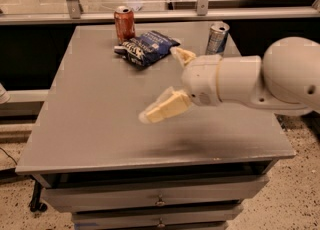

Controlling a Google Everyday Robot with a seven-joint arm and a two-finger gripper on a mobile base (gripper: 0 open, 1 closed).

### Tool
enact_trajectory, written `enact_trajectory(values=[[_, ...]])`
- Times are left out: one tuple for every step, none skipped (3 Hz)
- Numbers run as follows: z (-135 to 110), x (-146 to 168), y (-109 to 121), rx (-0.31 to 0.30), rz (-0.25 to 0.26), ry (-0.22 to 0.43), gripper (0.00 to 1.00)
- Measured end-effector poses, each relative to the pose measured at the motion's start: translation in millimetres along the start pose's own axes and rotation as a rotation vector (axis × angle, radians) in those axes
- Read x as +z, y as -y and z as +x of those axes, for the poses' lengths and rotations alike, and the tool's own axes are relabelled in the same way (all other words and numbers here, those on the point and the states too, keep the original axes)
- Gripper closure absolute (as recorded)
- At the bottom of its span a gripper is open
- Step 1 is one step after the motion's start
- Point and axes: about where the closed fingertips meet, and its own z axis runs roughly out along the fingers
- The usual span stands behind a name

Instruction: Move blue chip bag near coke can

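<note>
The crinkly navy-blue chip bag (147,48) lay at twelve o'clock on the grey worktop (90,124), beside the orange-red soda can (124,23). Probably light, soft and slippery, it seemed best pinched at an end seam. The cream jaws hung open and empty at its five o'clock.

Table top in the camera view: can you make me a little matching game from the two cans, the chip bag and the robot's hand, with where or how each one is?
Things:
1. coke can
2. blue chip bag
3. silver-and-blue can
4. hand

Places or states:
A. lying flat, between the two cans
B. upright near the far right corner
C. upright at the far edge, left of the bag
D. open and empty, in the air over the table

Pairs: 1-C, 2-A, 3-B, 4-D.
</note>
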Motion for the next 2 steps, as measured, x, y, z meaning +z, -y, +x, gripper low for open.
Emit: enact_trajectory(values=[[38.3,-73.7,-2.2,0.028,-0.011,0.08,0.0],[37.2,-72.0,-2.0,0.027,-0.011,0.079,0.0]])
